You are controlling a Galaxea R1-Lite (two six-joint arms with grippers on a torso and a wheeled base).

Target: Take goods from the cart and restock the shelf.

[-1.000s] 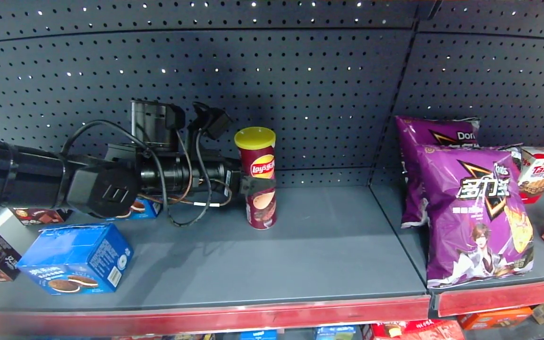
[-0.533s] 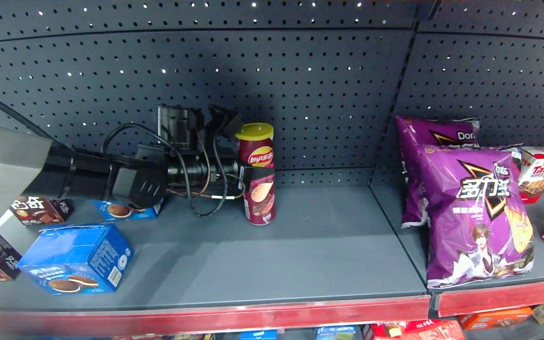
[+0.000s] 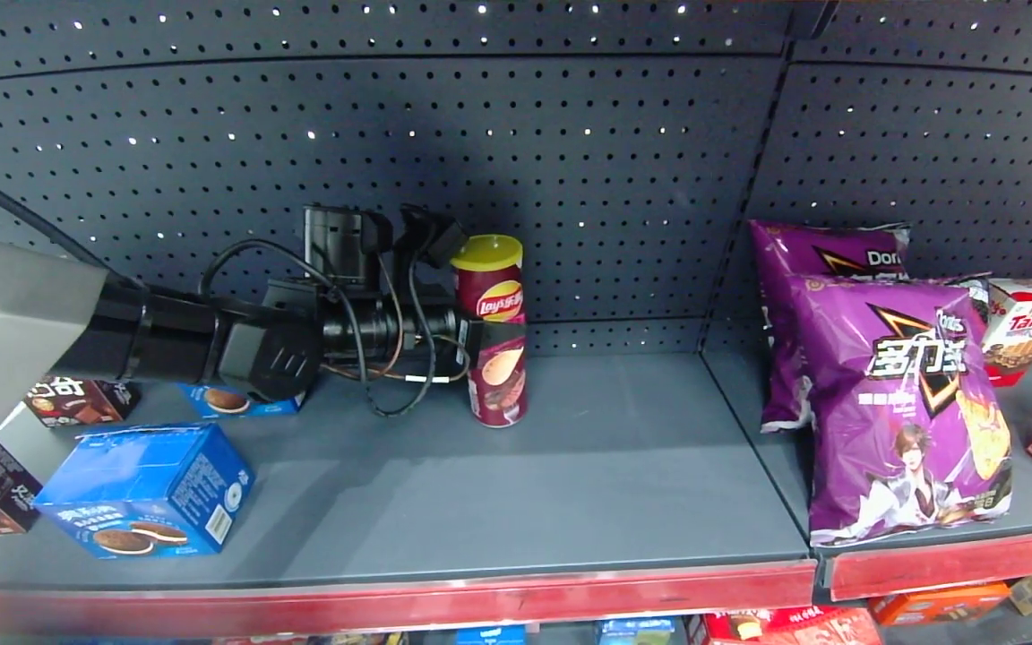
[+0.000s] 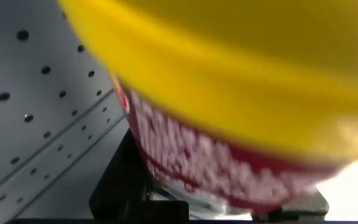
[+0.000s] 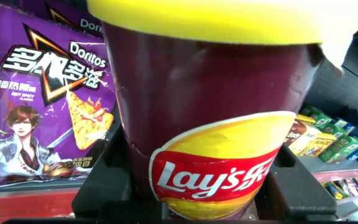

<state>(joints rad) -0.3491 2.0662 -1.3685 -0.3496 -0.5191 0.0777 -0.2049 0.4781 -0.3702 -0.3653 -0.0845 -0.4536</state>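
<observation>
1. The dark grey metal shelf has open board at its middle, between 2 purple foil crisp bags on the right and a blue cardboard biscuit box on the left.
2. A tall maroon cardboard crisp can with a yellow plastic lid stands upright near the pegboard back. I cannot tell whether its base touches the board or hangs just above it.
3. The left gripper is clamped around that can's middle.
4. The right gripper is closed on a second can of the same kind, held upright.
5. The step in hand looks like repositioning the left can. It should be drawn toward the front of the shelf. The fingers should then part only slightly and back straight out, because so tall and narrow a can tips easily.
</observation>
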